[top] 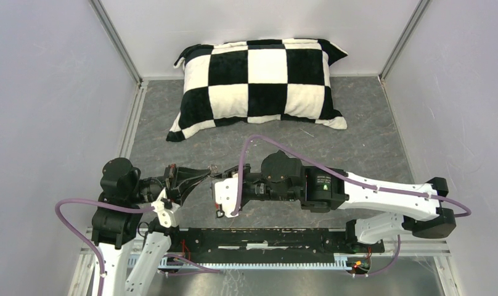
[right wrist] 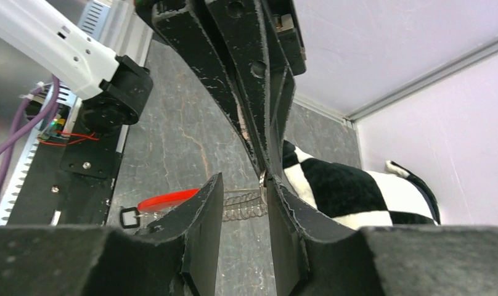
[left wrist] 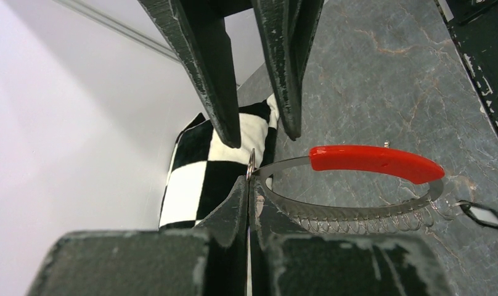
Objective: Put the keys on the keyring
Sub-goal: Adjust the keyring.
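Nearest the left wrist camera, the left claw (left wrist: pixel 249 185) is seen pressed shut, and a thin wire end of the keyring (left wrist: pixel 376 163) is pinched between its tips. The left arm (top: pixel 120 203) is raised from its base and bent rightward, so that its claw is pointed toward the middle of the counter (top: pixel 357 135). The right arm (top: pixel 382 191) is stretched high from the right side across to the centre, and its claw (right wrist: pixel 243 191) is brought up against the left one. The right claw's jaws are held apart, nothing is seen gripped by them, and the shut tips of the left claw are set just at their gap. A black-and-white checked pillow (top: pixel 259 80) is laid at the far wall, well apart from both claws. A black rail (top: pixel 265 237) is fixed along the near edge between the arm bases. The keyring is held above the grey counter, with its red section uppermost and its silvery coil (left wrist: pixel 357 219) below. A tiny key with a black-and-white head (left wrist: pixel 484 214) is seen at the coil's far end; whether it is threaded on cannot be told.
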Available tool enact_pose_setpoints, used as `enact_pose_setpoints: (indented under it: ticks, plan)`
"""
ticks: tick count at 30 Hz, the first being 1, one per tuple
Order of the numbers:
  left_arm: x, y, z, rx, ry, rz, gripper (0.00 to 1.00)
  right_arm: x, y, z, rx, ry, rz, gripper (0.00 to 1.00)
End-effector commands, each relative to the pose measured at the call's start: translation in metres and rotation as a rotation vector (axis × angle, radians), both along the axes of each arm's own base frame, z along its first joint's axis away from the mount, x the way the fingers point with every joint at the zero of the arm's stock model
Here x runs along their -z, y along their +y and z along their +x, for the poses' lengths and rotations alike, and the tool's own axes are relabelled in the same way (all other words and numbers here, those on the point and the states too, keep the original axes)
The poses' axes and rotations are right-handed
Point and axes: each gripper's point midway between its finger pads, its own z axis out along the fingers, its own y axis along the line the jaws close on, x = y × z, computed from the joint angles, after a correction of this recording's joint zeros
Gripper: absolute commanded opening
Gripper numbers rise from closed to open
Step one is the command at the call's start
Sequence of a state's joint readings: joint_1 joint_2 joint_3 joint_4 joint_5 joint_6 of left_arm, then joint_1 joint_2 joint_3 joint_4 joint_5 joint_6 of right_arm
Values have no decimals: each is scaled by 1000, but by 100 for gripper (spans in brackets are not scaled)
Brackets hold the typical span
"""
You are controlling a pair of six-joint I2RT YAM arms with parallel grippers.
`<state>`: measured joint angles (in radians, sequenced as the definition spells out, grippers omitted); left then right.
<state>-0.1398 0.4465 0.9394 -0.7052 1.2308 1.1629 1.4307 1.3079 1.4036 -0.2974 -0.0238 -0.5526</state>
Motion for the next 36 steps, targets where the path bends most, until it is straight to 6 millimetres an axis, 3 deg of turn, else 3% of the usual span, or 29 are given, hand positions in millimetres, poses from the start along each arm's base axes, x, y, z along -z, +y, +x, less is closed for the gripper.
enact_pose_setpoints:
  ticks: [1,17,22,25,28,32,36]
  plan:
    - [-18,0,-4,11,-134,6,2,-31,0,11,81,-53,62,37]
    - [-22,0,-10,28,-137,-2,2,-20,6,19,129,-60,-20,31]
    - [-23,-1,-13,37,-138,-5,2,-18,7,21,136,-65,-30,22]
    - [-23,-1,-14,42,-135,-7,2,-21,6,21,135,-66,-19,1]
    - [-23,-2,-15,51,-118,-12,2,-23,2,21,143,-64,1,0]
    - [-27,-3,-17,41,-23,-45,27,-34,-8,14,117,-54,108,0]
    - [-35,-4,-18,31,93,-97,35,-42,-21,4,69,-34,232,0]
